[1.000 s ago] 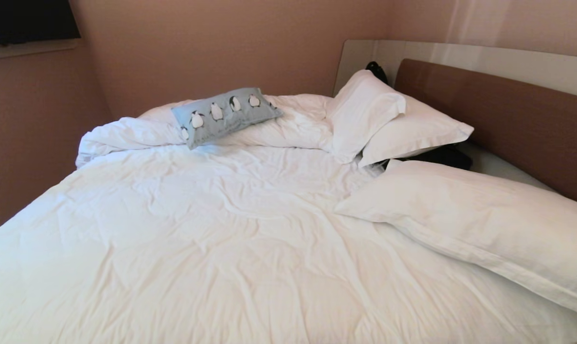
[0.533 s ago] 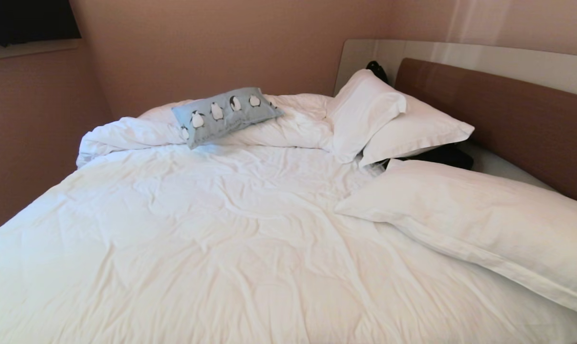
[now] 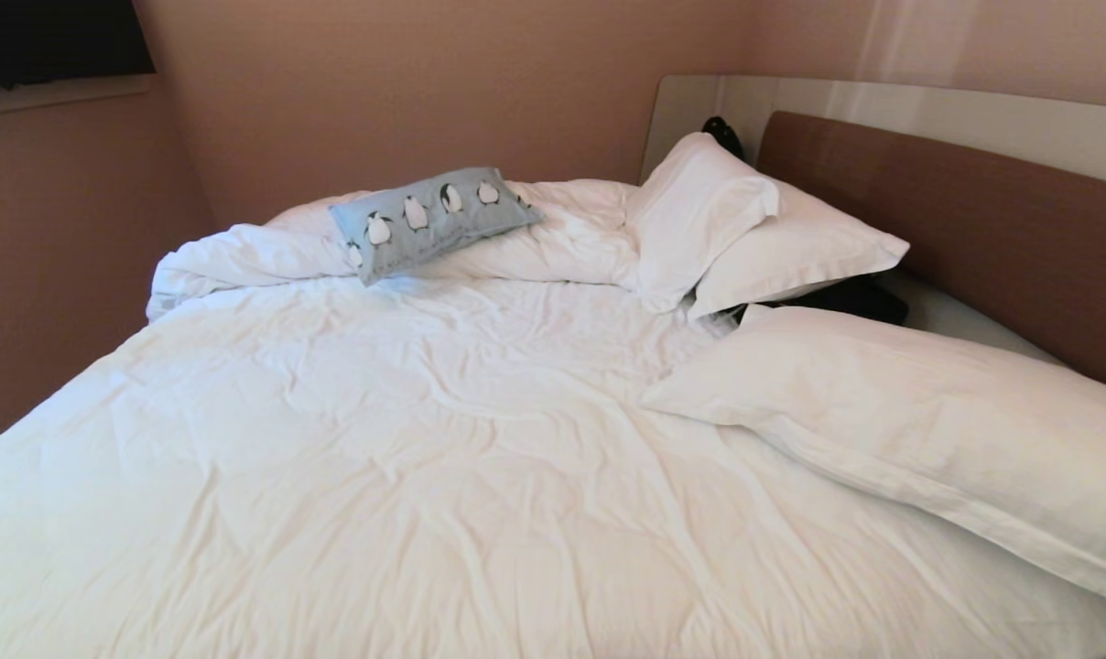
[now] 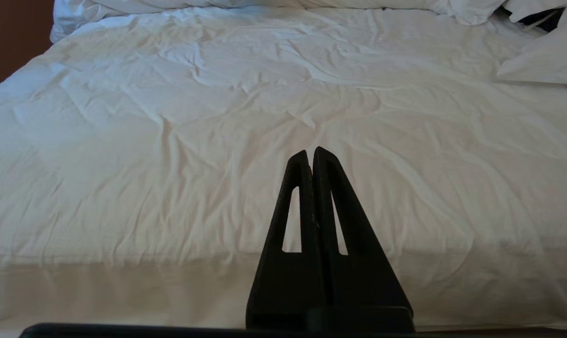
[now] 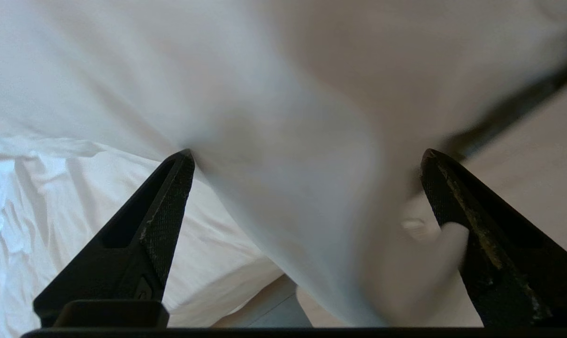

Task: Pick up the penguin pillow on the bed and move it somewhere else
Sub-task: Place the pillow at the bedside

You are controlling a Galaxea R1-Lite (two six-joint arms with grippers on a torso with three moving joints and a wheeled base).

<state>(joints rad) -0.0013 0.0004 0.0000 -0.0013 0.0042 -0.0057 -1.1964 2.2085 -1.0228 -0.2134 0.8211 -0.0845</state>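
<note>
one penguin pillow with four clear penguins lies on the bunched duvet at about 11 o'clock on the bed, well apart from three white pillows at 1 to 3 o'clock along the headboard. neither arm shows from the head. the left gripper hangs clenched, fingers pressed together, over the near duvet, while the right gripper is spread wide with blurred white bedding between its two fingers, gripping nothing

Mid duvet wide open, clear run toward penguin pillow at far edge. White pillows block headboard side; wall close behind.
</note>
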